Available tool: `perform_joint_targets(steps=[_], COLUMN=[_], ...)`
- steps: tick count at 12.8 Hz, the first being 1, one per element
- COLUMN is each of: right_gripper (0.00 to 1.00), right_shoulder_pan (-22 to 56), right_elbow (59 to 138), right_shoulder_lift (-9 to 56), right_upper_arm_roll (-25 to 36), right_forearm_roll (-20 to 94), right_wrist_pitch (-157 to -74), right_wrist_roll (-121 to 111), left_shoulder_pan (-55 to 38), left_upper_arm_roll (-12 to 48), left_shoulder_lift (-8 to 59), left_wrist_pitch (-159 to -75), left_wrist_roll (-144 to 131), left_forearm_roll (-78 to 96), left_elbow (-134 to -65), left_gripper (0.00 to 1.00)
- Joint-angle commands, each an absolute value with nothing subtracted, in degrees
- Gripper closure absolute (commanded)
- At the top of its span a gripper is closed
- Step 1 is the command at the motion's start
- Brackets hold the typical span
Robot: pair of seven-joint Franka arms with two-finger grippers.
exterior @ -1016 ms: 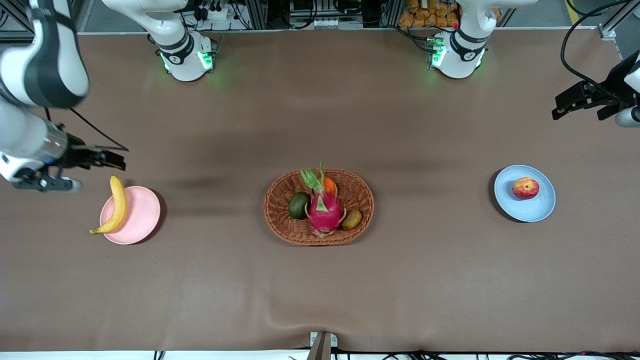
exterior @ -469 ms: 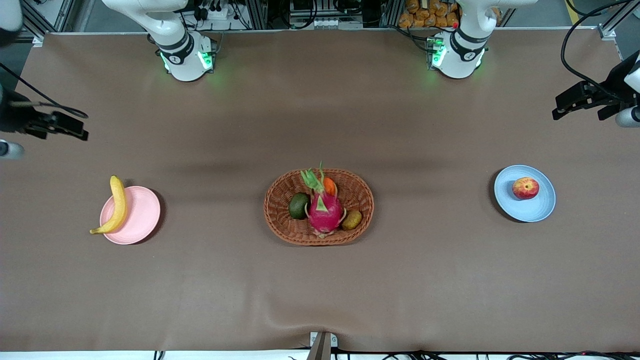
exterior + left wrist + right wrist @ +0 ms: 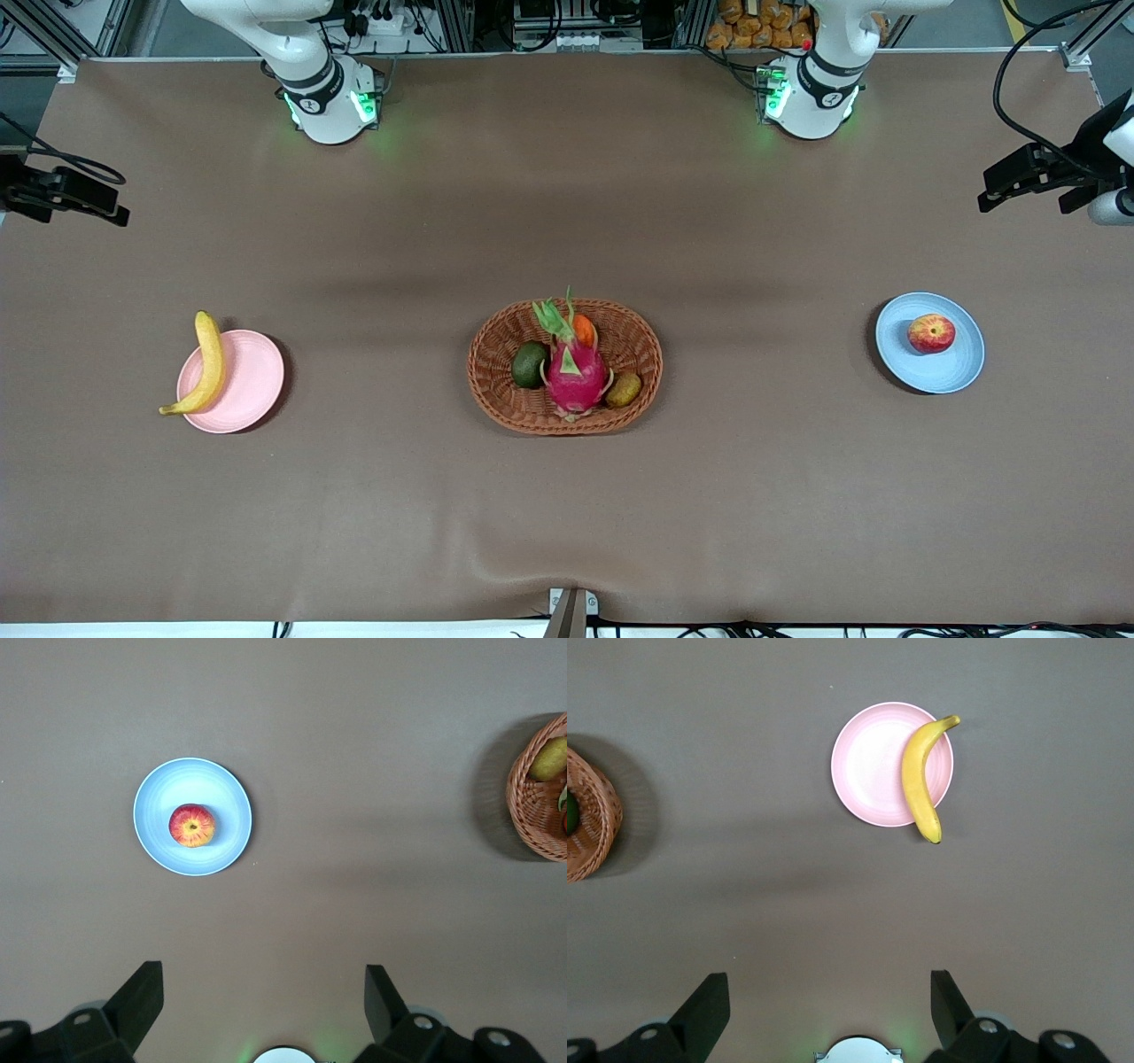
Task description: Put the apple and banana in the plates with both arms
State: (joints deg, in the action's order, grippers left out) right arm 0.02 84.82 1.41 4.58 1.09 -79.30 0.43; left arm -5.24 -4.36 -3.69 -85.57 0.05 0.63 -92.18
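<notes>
The red and yellow apple [image 3: 931, 333] lies on the light blue plate [image 3: 939, 377] toward the left arm's end of the table; both show in the left wrist view, the apple [image 3: 192, 825] on the plate [image 3: 155, 833]. The yellow banana [image 3: 207, 363] lies across the rim of the pale pink plate [image 3: 252, 385] toward the right arm's end; the right wrist view shows the banana [image 3: 920, 775] and the plate [image 3: 868, 771]. My left gripper [image 3: 997, 190] is open and empty, high over the table's end. My right gripper [image 3: 111, 210] is open and empty, high over the other end.
An oval wicker basket [image 3: 496, 354] stands mid-table with a pink dragon fruit [image 3: 574, 372], a green avocado [image 3: 529, 364], a brown kiwi [image 3: 624, 388] and a small orange fruit [image 3: 584, 330]. Both arm bases [image 3: 328, 102] stand along the table's edge farthest from the front camera.
My right arm has risen and drawn back from beside the banana and pink plate to the table's end. The left arm, the fruit and the plates have not moved.
</notes>
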Motion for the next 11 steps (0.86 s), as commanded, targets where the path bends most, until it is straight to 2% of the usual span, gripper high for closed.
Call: perform_joint_targets(steps=[1, 11], right_gripper=[0.00, 0.00], right_shoulder_pan=[-1.3, -1.3], right_elbow=[84.3, 84.6], right_shoulder_lift=[0.5, 0.5], right_upper_arm_roll=[4.6, 4.4], right_forearm_roll=[1.9, 1.8], right_wrist_pitch=[-78.6, -80.3], right_wrist_roll=[1.1, 1.0], left_shoulder_pan=[-5.3, -5.2], left_upper_arm_roll=[-4.2, -4.1], left_shoulder_lift=[-3.9, -3.2], left_wrist_pitch=[-85.5, -85.5], left_wrist_roll=[0.7, 1.1], left_forearm_roll=[-0.4, -0.1], left_elbow=[-92.1, -91.4], left_gripper=[0.00, 0.00])
